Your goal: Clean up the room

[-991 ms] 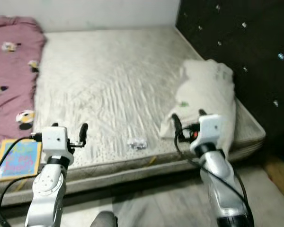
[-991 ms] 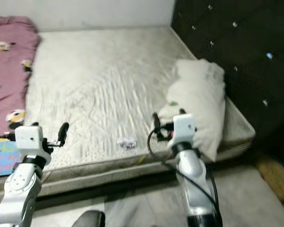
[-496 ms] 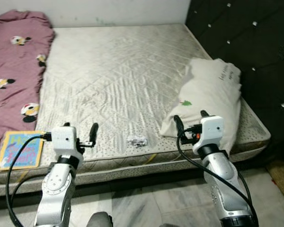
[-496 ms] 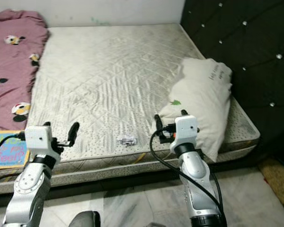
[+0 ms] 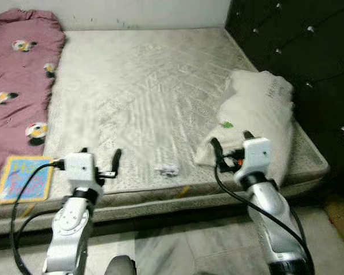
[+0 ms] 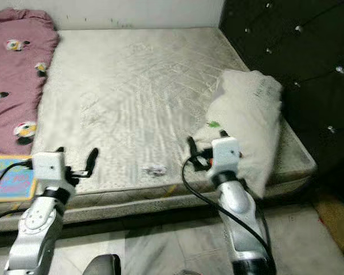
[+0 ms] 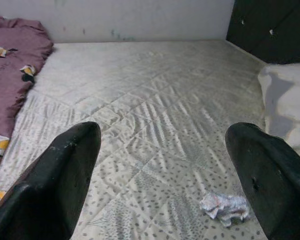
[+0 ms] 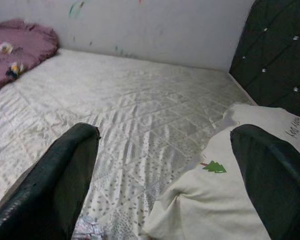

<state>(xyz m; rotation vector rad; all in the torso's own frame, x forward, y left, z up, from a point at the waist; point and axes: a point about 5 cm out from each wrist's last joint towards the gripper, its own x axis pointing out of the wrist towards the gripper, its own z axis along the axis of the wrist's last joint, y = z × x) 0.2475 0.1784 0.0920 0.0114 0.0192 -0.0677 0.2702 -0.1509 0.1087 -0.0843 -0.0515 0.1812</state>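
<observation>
A small crumpled white wrapper (image 5: 167,169) lies on the quilted mattress (image 5: 143,86) near its front edge; it also shows in the left wrist view as the wrapper (image 7: 225,207). My left gripper (image 5: 100,158) is held open over the front edge, left of the wrapper. My right gripper (image 5: 230,144) is open too, right of the wrapper, just in front of a white pillow (image 5: 261,117) with a small green tree print (image 8: 214,167). Nothing is between either pair of fingers.
A maroon blanket (image 5: 17,80) with cartoon prints covers the mattress's left side. A colourful children's book (image 5: 26,179) lies at the front left corner. A dark tufted headboard (image 5: 298,46) rises on the right. Pale marble floor (image 5: 183,252) runs along the bed's front.
The camera view shifted and is blurred now. Both grippers stay open in about the same pose before the bed; the wrapper and pillow have not moved.
</observation>
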